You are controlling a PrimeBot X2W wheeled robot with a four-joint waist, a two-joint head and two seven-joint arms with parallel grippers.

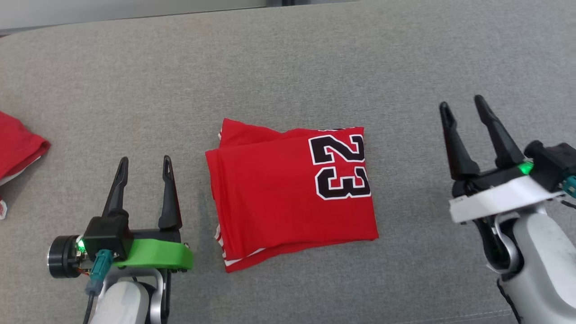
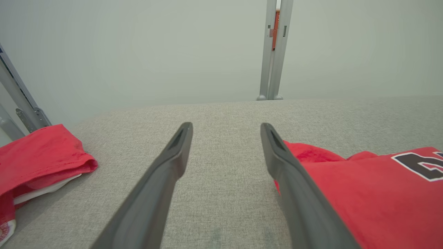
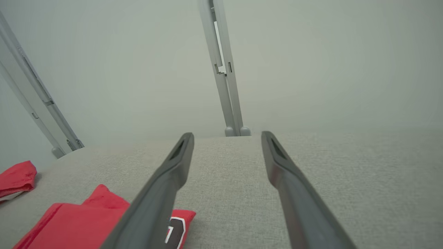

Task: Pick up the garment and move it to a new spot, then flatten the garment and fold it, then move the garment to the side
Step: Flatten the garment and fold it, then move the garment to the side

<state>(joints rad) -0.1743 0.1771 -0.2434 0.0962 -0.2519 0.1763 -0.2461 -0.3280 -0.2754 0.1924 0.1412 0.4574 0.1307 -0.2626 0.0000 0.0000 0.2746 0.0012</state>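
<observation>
Folded shirt (image 1: pixel 292 193) lay flat on cushion (image 1: pixel 288 67) | left gripper (image 1: pixel 146 159) stood wide open, empty | right gripper (image 1: pixel 462 102) also open, empty | advised: pinch all layers at both side edges, lift level.

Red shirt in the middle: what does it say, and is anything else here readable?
"23", black digits edged white, on the folded red jersey.
Printed patch on the second red garment at the far left: too blurred to read.
No other text is legible.
</observation>
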